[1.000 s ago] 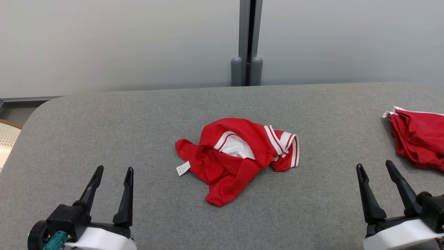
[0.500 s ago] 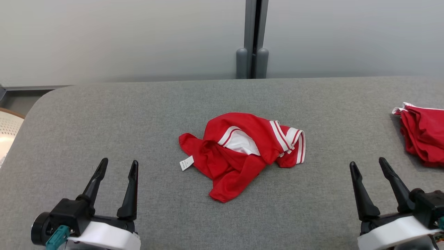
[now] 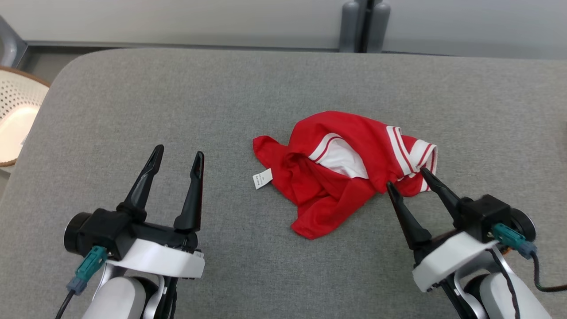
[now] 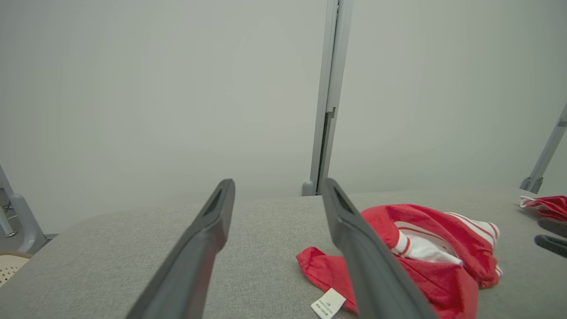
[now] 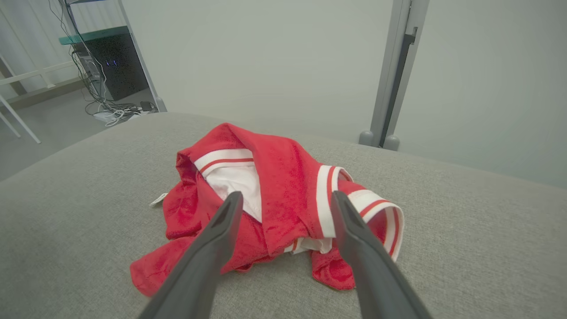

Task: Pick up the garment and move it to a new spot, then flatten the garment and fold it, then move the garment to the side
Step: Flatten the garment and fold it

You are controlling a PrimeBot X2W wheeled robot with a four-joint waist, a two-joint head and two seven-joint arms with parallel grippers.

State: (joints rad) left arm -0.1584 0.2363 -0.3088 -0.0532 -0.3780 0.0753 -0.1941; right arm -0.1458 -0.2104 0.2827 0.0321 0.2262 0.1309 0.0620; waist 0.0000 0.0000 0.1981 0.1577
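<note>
A crumpled red garment (image 3: pixel 341 168) with white stripes, a white inner lining and a small white tag lies near the middle of the grey fabric table (image 3: pixel 177 88). My right gripper (image 3: pixel 406 177) is open, its fingertips just at the garment's near right striped edge. In the right wrist view the garment (image 5: pixel 283 177) lies right beyond my right gripper (image 5: pixel 287 195). My left gripper (image 3: pixel 178 152) is open with nothing in it, on the garment's left and apart from it. In the left wrist view the garment (image 4: pixel 425 212) sits right of my left gripper (image 4: pixel 277 181).
A pale perforated basket (image 3: pixel 17 115) stands off the table's left edge. Grey posts (image 3: pixel 363 22) and a wall panel back the far edge. Another red garment (image 4: pixel 547 206) lies far right on the table. A black computer (image 5: pixel 110 66) with cables sits on the floor beyond.
The head camera has tilted down and shifted. My right gripper has come forward and left, from well clear of the garment to its striped edge. Both grippers have stayed open.
</note>
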